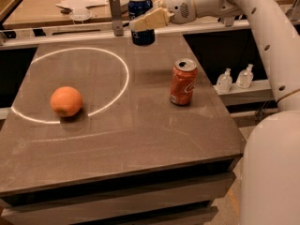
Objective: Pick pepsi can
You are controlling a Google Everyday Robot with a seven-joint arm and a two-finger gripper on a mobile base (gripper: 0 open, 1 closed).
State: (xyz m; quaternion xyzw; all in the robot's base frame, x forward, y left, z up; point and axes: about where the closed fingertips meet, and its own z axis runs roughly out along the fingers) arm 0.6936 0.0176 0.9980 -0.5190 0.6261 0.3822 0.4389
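Roughly, the bench (pixel 140 144) has open room at its middle and near edge, with an orange (pixel 66 101) at 9 o'clock and a red soda can (pixel 183 83) at 3. At 12 o'clock, by the far edge, the gripper (pixel 141 22) clamps the upright pepsi can (pixel 140 6) between its jaws.

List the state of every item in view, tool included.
pepsi can: upright, gripped, well clear of the table.
tool: shut on pepsi can, over the table's far edge.
red can: upright on table, untouched.
orange: resting on table, at the white circle line.
bottles: two, upright, right of table.
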